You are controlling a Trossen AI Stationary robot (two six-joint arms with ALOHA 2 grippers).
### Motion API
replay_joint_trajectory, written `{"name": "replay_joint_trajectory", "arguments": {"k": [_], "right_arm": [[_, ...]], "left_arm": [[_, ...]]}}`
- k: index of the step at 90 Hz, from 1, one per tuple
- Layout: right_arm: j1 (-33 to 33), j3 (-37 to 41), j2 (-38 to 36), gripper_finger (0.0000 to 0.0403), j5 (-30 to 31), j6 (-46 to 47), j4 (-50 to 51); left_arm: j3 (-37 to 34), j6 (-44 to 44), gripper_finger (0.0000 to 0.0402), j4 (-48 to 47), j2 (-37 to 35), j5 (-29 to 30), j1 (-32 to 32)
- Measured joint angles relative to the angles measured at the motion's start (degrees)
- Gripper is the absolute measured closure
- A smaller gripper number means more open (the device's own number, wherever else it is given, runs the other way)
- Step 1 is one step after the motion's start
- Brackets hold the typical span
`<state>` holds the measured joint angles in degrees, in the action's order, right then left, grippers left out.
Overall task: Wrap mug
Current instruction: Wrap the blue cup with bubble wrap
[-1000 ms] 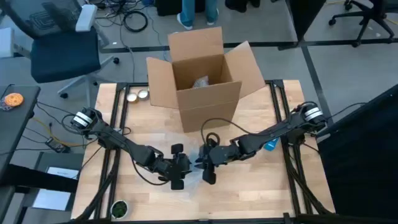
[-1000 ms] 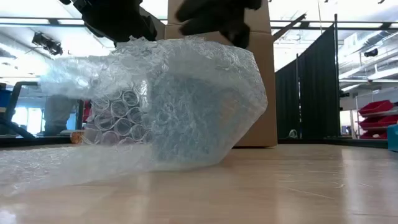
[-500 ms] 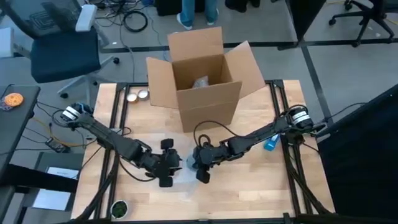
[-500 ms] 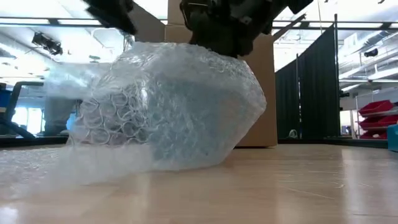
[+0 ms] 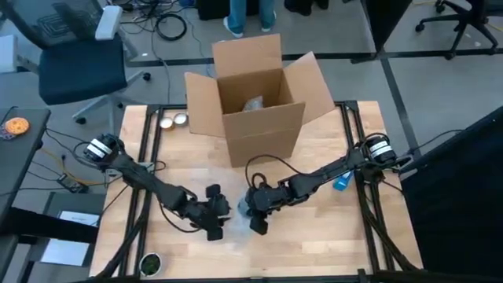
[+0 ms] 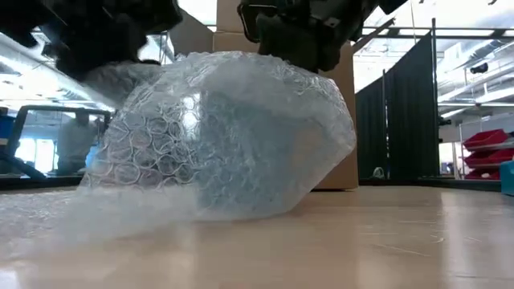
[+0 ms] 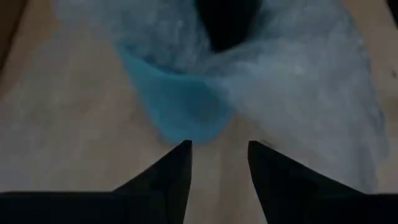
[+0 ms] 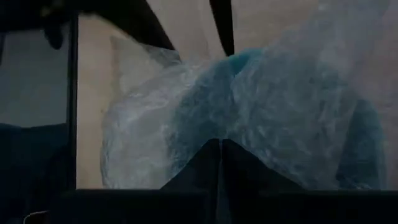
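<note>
1. Wrapping is well advanced: bubble wrap (image 6: 225, 136) covers the blue mug (image 7: 180, 106) mid-table.
2. Right pincer (image 5: 255, 211) is clamped on the wrap.
3. Left pincer (image 7: 217, 155), fingers apart, sits beside it.
4. Remaining: tuck the loose tail.

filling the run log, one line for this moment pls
stage: wrapping | mug: blue, under bubble wrap | left hand: open, beside bundle | right hand: shut, on top of bundle | box: open behind
</note>
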<state>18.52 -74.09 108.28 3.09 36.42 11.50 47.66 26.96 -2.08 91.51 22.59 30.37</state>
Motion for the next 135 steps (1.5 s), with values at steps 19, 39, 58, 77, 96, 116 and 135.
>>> {"name": "replay_joint_trajectory", "arguments": {"k": [19,39,58,77,96,116,135], "right_arm": [[-0.2,-6.0,0.1,0.0403,0.2,-0.7,13.5],[-0.3,-7.5,0.2,0.0403,0.0,-0.8,21.7],[-0.2,-7.6,1.1,0.0403,-0.1,-0.6,26.3],[0.9,-7.6,2.1,0.0402,-0.7,-0.9,27.1],[1.6,-10.8,1.7,0.0402,-0.3,-0.4,31.5],[1.7,-18.0,1.5,0.0403,0.2,-1.5,36.6],[1.7,-21.6,1.4,0.0403,1.9,-4.0,38.3]], "left_arm": [[1.1,-4.4,0.0259,6.7,5.1,-1.0,-1.8],[1.3,-8.0,0.0259,18.7,8.2,-3.9,-2.7],[1.4,-12.2,0.0259,19.2,6.1,-3.8,-3.0],[1.4,-13.5,0.0259,9.3,-0.4,-2.0,-3.1],[1.4,-13.3,0.0259,5.7,-1.9,0.7,-3.4],[1.4,-13.3,0.0259,8.4,-1.6,1.2,-3.4],[1.4,-13.3,0.0259,10.1,-1.6,1.3,-3.4]]}}
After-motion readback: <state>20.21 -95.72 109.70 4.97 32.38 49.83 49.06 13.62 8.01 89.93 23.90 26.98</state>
